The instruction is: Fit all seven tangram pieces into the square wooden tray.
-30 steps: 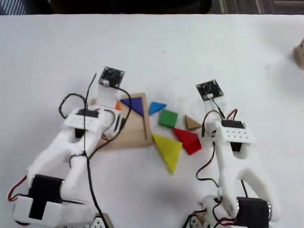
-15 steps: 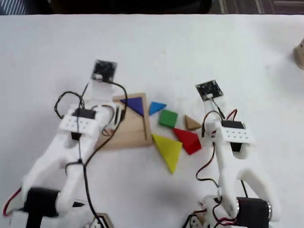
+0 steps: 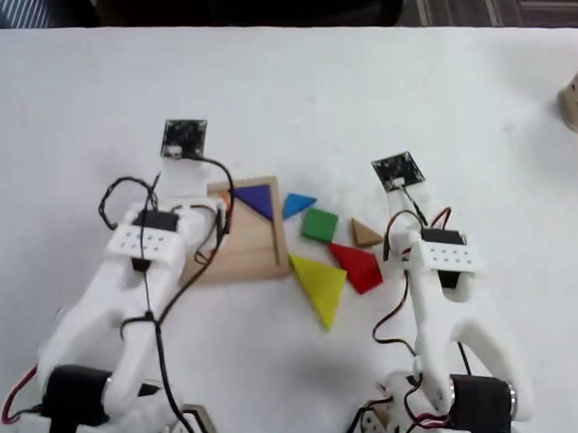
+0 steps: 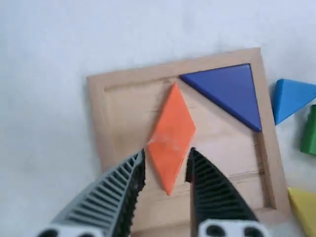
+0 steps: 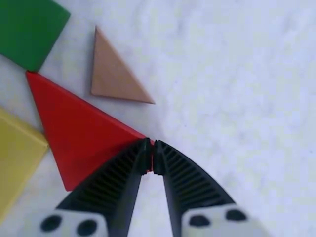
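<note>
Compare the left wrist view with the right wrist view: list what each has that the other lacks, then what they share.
Left wrist, not right: the wooden tray holding the orange parallelogram and dark blue triangle, the light blue triangle beside it, and the open left tool. Right wrist, not left: tan triangle, red triangle, shut right tool. Shared: green square, yellow triangle, white table.

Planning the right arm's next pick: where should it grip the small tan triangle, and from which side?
From straight above, since the tan triangle lies flat on the table. Probably set one finger on its long edge, which faces bare table, the other against the opposite corner, where a gap separates it from the red triangle.
</note>
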`<state>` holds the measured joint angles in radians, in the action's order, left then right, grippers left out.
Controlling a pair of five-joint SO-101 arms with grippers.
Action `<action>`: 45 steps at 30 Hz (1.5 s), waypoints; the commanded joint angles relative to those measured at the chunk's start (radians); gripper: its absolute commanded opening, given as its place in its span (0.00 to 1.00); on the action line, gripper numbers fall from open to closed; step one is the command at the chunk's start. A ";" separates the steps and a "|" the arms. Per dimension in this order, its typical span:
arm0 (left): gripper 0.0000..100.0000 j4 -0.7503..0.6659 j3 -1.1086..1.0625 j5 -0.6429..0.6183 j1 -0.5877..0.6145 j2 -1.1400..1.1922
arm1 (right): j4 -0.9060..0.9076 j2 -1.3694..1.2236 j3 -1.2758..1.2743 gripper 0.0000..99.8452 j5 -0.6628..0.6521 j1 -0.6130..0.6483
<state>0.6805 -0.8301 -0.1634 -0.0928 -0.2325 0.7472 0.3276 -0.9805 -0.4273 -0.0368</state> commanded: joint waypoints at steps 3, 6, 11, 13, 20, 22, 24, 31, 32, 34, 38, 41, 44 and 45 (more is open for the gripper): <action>0.06 0.008 0.055 -0.011 -0.061 0.007 | -0.012 0.035 0.006 0.02 -0.012 -0.012; 0.02 0.006 0.055 -0.011 -0.061 0.007 | -0.010 0.035 0.006 0.02 -0.012 -0.012; 0.02 0.006 0.052 -0.012 -0.059 0.013 | -0.010 0.035 0.006 0.02 -0.014 -0.012; 0.02 0.012 0.052 -0.014 -0.050 0.015 | -0.010 0.035 0.005 0.02 -0.014 -0.012; 0.02 0.006 -0.012 -0.018 -0.031 0.018 | -0.010 0.035 0.005 0.02 -0.014 -0.013; 0.02 -0.017 -0.003 -0.018 -0.021 0.036 | -0.010 0.035 0.005 0.02 -0.014 -0.013; 0.02 -0.068 0.026 -0.020 0.018 0.093 | -0.010 0.035 0.005 0.02 -0.014 -0.013; 0.02 -0.071 0.219 -0.021 0.071 0.286 | -0.008 0.035 0.005 0.02 -0.014 -0.013; 0.02 -0.071 0.227 -0.021 0.071 0.289 | -0.008 0.035 0.005 0.02 -0.014 -0.013; 0.02 -0.072 0.227 -0.021 0.064 0.288 | -0.008 0.035 0.005 0.02 -0.014 -0.013; 0.02 -0.083 0.235 -0.021 0.035 0.297 | -0.008 0.035 0.005 0.02 -0.014 -0.013; 0.02 -0.107 0.229 -0.021 0.002 0.297 | -0.008 0.035 0.005 0.02 -0.014 -0.013; 0.02 -0.091 0.224 -0.021 -0.018 0.297 | -0.008 0.035 0.005 0.02 -0.014 -0.013; 0.02 -0.078 0.224 -0.021 -0.025 0.297 | -0.008 0.035 0.005 0.02 -0.014 -0.013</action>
<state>0.6007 -0.6460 -0.1726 -0.0821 0.0698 0.7472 0.3276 -0.9805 -0.4273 -0.0368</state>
